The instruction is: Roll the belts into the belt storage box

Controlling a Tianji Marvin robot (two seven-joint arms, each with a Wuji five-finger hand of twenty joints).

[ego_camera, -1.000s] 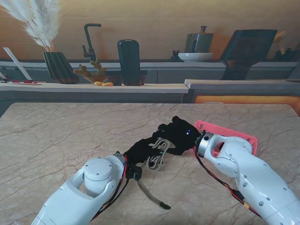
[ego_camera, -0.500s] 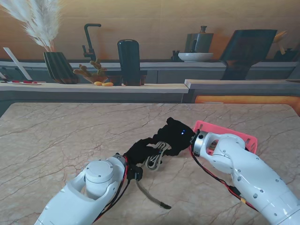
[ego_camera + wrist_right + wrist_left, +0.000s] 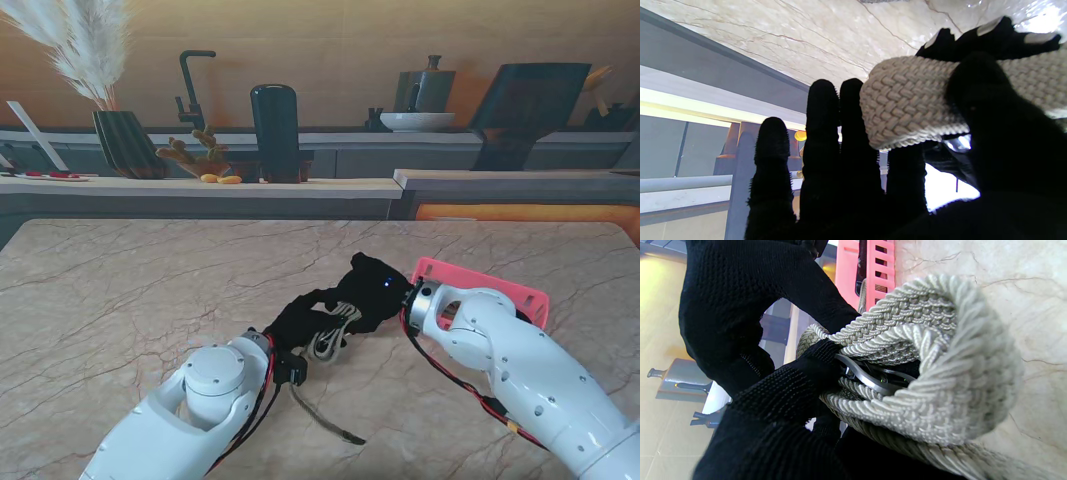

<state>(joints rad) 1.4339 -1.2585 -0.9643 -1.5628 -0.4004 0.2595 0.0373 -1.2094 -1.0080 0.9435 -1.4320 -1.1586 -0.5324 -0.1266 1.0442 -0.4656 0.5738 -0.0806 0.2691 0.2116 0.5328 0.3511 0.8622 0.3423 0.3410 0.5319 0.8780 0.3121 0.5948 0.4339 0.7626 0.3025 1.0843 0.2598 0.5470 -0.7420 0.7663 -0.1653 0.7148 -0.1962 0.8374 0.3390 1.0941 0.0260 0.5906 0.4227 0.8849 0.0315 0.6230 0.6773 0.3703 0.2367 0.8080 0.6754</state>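
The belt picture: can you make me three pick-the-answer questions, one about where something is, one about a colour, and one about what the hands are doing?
1. Where is the belt storage box?
A. on my right side of the table
B. on my left side
C. on the back counter

2. What colour is the woven belt?
A. bright blue
B. pale grey-beige
C. red

3. What are the left hand and right hand doing?
A. both lifted away, holding nothing
B. both closed on the belt
C. both inside the box

Answers: 1 A, the pink box sits beside the right arm. 2 B, the wrist views show pale weave. 3 B, black-gloved fingers wrap the coil.
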